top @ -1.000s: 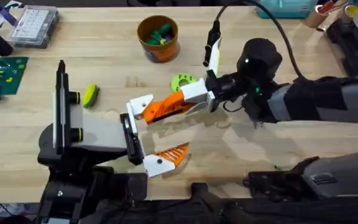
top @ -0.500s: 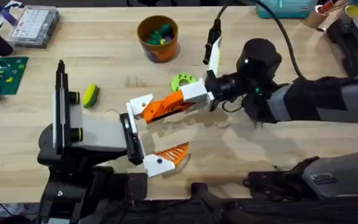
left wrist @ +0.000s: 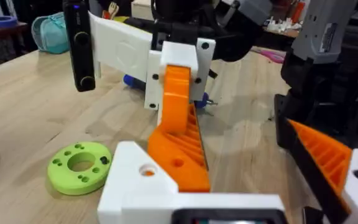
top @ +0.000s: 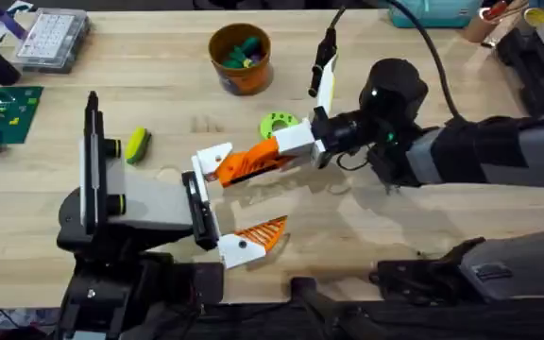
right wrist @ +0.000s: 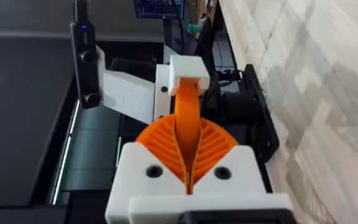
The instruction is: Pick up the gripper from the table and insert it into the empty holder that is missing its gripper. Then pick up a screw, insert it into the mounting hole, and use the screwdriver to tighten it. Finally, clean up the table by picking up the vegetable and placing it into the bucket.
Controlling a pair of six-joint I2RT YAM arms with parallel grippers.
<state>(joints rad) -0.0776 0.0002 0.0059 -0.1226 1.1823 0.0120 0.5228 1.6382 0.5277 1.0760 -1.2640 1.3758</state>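
gripper [top: 249,162]: orange ribbed finger at table centre, its white base block seated at the upper holder of the left gripper
right gripper [top: 302,144]: reaching in from 3 o'clock, fingers pinching the orange finger's tip
left gripper [top: 217,203]: fingers spread wide; lower one [top: 258,234] paler orange
vegetable [top: 138,144]: on table [top: 159,85] at 9 o'clock
bucket [top: 240,59]: at 12 o'clock
green disc [top: 277,124]: just beside right gripper
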